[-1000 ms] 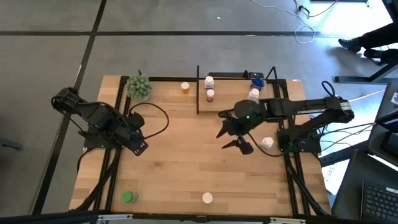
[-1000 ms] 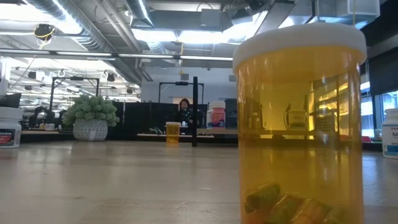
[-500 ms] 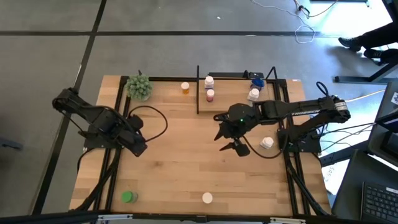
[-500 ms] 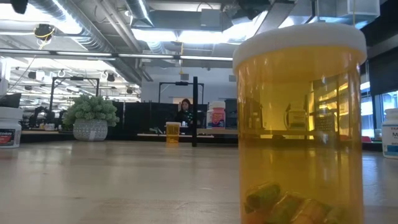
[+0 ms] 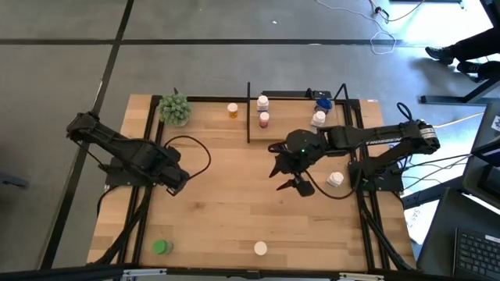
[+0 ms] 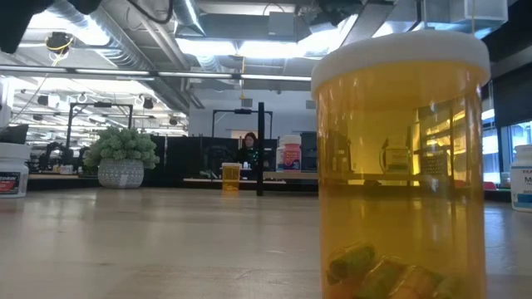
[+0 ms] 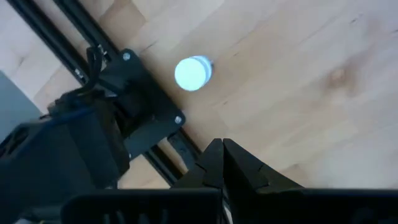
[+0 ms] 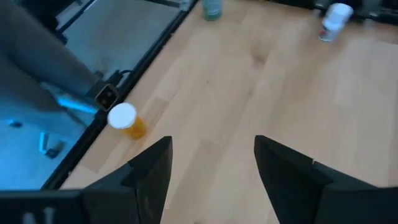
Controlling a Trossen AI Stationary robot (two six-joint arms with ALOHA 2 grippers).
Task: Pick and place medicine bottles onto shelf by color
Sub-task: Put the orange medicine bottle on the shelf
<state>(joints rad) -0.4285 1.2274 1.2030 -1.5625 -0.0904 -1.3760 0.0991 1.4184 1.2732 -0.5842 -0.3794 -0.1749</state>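
- Right gripper (image 5: 291,180): jaws spread and empty, hanging over the middle of the tabletop (image 5: 226,195), just in front of the shelf (image 5: 293,129). No bottle lies between the fingers.
- Left gripper (image 5: 178,181): fingers pressed together, holding nothing, moving down at the left side of the tabletop.
- Placed bottles: a white-capped bottle (image 5: 262,102) and a pink-red bottle (image 5: 264,119) stand on the shelf's left part; a blue bottle (image 5: 323,101) and another white bottle (image 5: 318,119) stand at its right.
- Bottles to sort: an orange bottle (image 5: 233,111) stands just left of the shelf's black post; a white bottle by the right arm's base (image 5: 335,179), a green bottle (image 5: 161,247) and an amber vial (image 5: 260,249) are well apart, the last two near the front edge.
- Risk, tipping: the bottles are narrow upright cylinders with smooth plastic walls; an off-centre closing would probably knock one over, and it would roll on the smooth wood.
- Risk, collision: thin black metal posts frame the shelf; a low approach could strike them or nudge bottles already standing there.
- Risk, colour error: white caps look alike from above, so body colour is easily misjudged.
- Materials: light planked wood; matt dark arms; translucent amber vial (image 6: 399,166), white-lidded, with capsules at its bottom; bushy green plant (image 5: 175,109) in a pot.
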